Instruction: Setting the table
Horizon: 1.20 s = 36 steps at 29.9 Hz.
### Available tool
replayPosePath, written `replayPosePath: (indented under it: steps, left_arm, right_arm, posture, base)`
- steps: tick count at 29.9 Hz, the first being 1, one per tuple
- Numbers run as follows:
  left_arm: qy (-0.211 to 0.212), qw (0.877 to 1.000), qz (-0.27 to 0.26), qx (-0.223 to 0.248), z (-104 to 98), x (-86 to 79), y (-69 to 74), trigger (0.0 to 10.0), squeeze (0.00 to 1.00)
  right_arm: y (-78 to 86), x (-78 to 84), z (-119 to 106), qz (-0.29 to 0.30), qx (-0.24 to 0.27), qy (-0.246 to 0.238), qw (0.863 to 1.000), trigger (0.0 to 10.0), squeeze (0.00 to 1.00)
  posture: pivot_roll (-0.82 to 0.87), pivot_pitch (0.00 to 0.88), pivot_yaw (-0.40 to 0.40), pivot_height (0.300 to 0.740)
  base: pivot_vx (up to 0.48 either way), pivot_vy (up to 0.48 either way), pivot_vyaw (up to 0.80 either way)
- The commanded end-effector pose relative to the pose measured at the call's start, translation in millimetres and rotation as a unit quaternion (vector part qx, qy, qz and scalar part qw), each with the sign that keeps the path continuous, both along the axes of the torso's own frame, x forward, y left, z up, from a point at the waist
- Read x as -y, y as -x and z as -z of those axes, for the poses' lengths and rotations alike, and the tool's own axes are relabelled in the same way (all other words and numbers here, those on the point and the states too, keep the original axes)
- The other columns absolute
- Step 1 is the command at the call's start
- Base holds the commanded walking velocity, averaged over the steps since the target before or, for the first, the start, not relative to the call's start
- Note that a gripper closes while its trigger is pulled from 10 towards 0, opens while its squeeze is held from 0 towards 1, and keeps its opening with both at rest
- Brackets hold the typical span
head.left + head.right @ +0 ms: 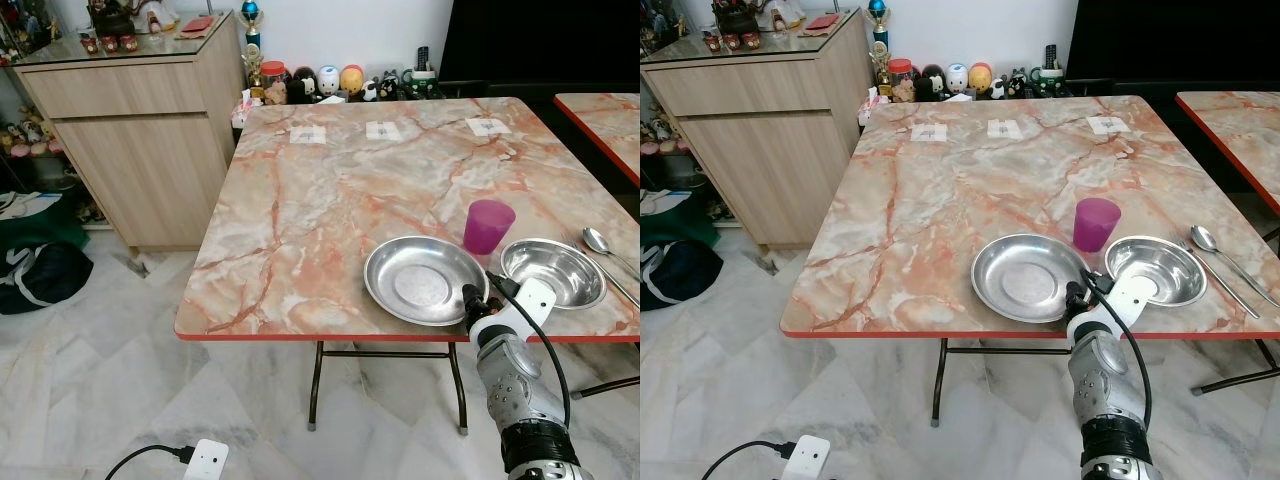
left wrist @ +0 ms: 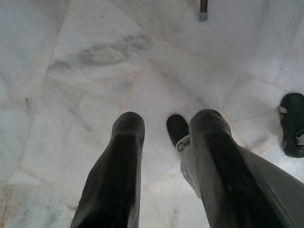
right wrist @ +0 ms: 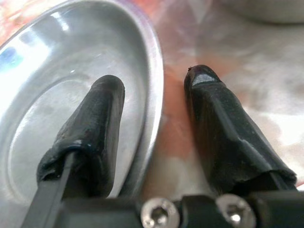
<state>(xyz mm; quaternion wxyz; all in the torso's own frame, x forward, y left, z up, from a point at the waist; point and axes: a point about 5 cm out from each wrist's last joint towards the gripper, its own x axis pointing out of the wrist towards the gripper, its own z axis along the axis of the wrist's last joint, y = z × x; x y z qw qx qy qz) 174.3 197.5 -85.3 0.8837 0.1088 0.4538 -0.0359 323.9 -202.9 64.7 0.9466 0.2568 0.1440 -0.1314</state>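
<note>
While straddling the plate (image 3: 71, 118) rim (near table (image 1: 300, 200) edge), right end effector (image 3: 154, 90) gapes, gripping nothing.

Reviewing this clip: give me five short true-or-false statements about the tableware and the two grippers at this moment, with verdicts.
1. The right gripper straddles the rim of the steel plate, one finger over it, one outside. True.
2. The purple cup lies tipped on its side. False: it stands upright behind the plate.
3. A steel bowl sits to the right of the plate. True.
4. The spoon rests inside the bowl. False: it lies on the table, right of the bowl.
5. The left gripper holds a cup. False: it hangs open above the floor.
</note>
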Motion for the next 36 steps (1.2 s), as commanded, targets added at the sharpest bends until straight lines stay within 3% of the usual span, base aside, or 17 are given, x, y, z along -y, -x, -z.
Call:
replayPosePath:
  steps: [1, 2, 3, 4, 5, 16, 26, 30, 33, 36]
  left_arm:
    - [-0.008, 1.000, -0.003, -0.010, 1, -4.5, 2.5, 10.0, 0.00]
    - [-0.008, 1.000, -0.004, -0.010, 1, -4.4, 2.5, 10.0, 0.00]
    - [-0.007, 1.000, -0.004, -0.010, 1, -4.3, 2.7, 10.0, 0.00]
    - [-0.007, 1.000, -0.004, -0.010, 1, -4.3, 2.7, 10.0, 0.00]
    - [-0.007, 1.000, -0.004, -0.010, 1, -3.9, 2.9, 10.0, 0.00]
    - [-0.007, 1.000, -0.004, -0.014, 2, -2.6, 5.0, 10.0, 0.00]
    - [-0.007, 1.000, 0.000, -0.014, 2, -1.0, 4.2, 10.0, 0.00]
    - [-0.010, 1.000, 0.001, -0.015, 2, -1.0, 4.3, 10.0, 0.00]
    - [-0.012, 1.000, 0.001, -0.015, 2, -1.3, 4.4, 10.0, 0.00]
    - [-0.012, 1.000, 0.001, -0.013, 2, -1.5, 4.4, 10.0, 0.00]
  right_arm:
    - [0.4, -14.7, 7, -0.030, -0.016, -0.006, 0.999, 10.0, 0.00]
    - [0.3, -16.1, 7, -0.033, -0.015, -0.008, 0.999, 10.0, 0.00]
    - [0.1, -18.9, 7, -0.039, -0.013, -0.009, 0.999, 3.6, 0.00]
    - [0.1, -18.9, 7, -0.039, -0.013, -0.009, 0.999, 3.6, 0.00]
    - [-0.4, -21.8, 6, -0.042, -0.005, -0.012, 0.999, 0.0, 0.00]
    - [-2.3, -27.4, 2, -0.053, 0.010, -0.017, 0.998, 0.6, 0.00]
    - [-1.4, -36.8, -1, -0.054, 0.028, -0.025, 0.998, 0.1, 0.00]
    - [-2.5, -42.7, -17, -0.066, 0.096, -0.006, 0.993, 0.0, 0.00]
    - [-0.9, -51.5, -42, -0.085, 0.188, -0.009, 0.978, 0.0, 0.00]
    - [1.8, -54.1, -55, -0.091, 0.227, -0.011, 0.970, 0.0, 0.00]
  posture:
    - [-0.04, 0.000, 0.013, 0.740]
    - [-0.04, 0.000, 0.012, 0.740]
    - [-0.04, 0.000, 0.012, 0.740]
    - [-0.04, 0.000, 0.012, 0.740]
    - [-0.04, 0.000, 0.013, 0.740]
    - [-0.04, 0.000, 0.011, 0.740]
    - [-0.04, 0.000, 0.013, 0.740]
    - [-0.05, 0.000, 0.015, 0.740]
    - [-0.05, 0.000, 0.017, 0.740]
    - [-0.06, 0.000, 0.019, 0.740]
  base:
    - [0.000, 0.000, 0.00]
    - [0.000, 0.000, 0.00]
    - [0.000, 0.000, 0.00]
    - [0.000, 0.000, 0.00]
    - [0.000, 0.000, 0.00]
    - [0.000, 0.000, 0.00]
    - [0.000, 0.000, 0.00]
    - [0.000, 0.000, 0.00]
    - [0.000, 0.000, 0.00]
    - [0.000, 0.000, 0.00]
